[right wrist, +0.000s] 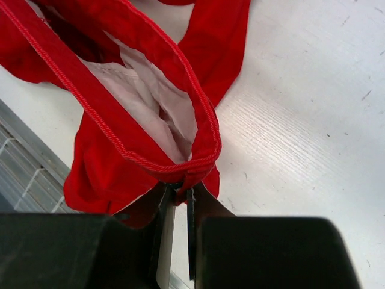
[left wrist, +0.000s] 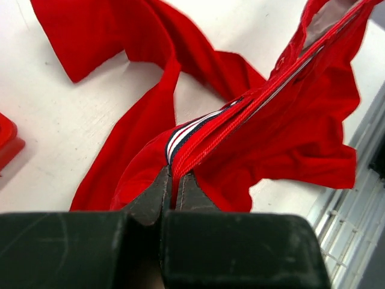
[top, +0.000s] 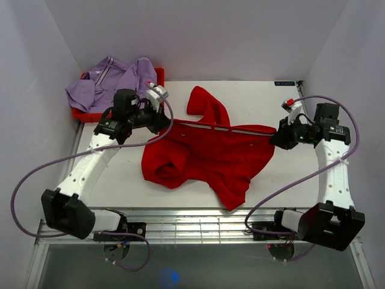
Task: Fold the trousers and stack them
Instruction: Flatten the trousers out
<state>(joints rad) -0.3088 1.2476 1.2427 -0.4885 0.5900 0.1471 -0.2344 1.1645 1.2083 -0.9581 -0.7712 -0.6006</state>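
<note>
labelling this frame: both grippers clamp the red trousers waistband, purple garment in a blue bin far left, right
No: the bin is red, not blue (top external view). The left gripper and right gripper clamp the waistband of the red trousers, and the purple garment lies in it, far left.

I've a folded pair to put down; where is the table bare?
Barest: the far right of the table, beyond the red trousers. A smaller patch between them and the left arm. The centre and the corner by the red bin are crowded.
</note>
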